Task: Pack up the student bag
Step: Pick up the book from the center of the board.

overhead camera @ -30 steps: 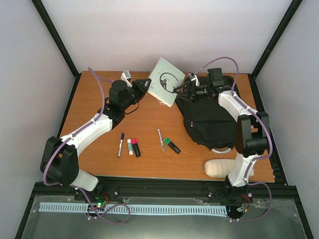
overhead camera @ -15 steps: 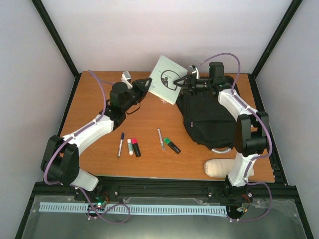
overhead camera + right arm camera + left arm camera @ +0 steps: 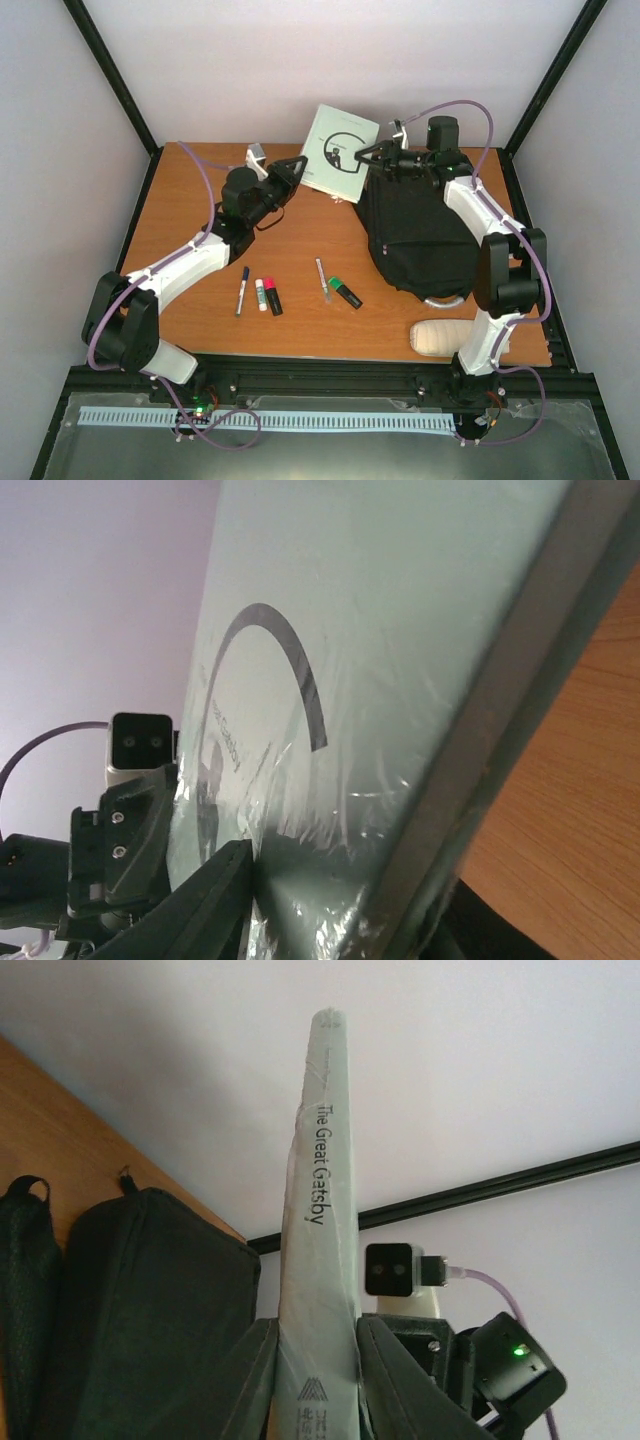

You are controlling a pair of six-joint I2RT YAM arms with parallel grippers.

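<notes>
1. The student bag [image 3: 415,235] lay flat on the right half of the table [image 3: 190,210], under the right arm. Its far end sat just beside the raised book. From the left wrist, its dark fabric [image 3: 150,1310] showed next to the book. I could not tell whether its mouth was open.
2. The book [image 3: 340,153], a pale green copy in clear wrap, was held off the table near the far edge, between the two grippers, with its cover tilted up.
3. The left gripper [image 3: 297,170] was clamped on the book. Both fingers [image 3: 395,1380] pressed on the covers at the lower end of the spine [image 3: 322,1210]. I judged this grip to be carrying the weight.
4. The right gripper [image 3: 364,155] sat at the book's opposite edge. One finger [image 3: 205,900] lay close against the wrapped cover [image 3: 400,630]. The other was not clearly made out, so I could not tell whether this gripper had hold of the book.
5. Judgement: the book was held up by the left gripper, probably so it could be steered edge-first into the bag or passed to the arm nearer the bag.
6. A blue pen [image 3: 242,290], a green highlighter [image 3: 345,292] and a cream pouch [image 3: 440,337] lay on the table outside the bag, so I judged packing to be at an early stage.
</notes>
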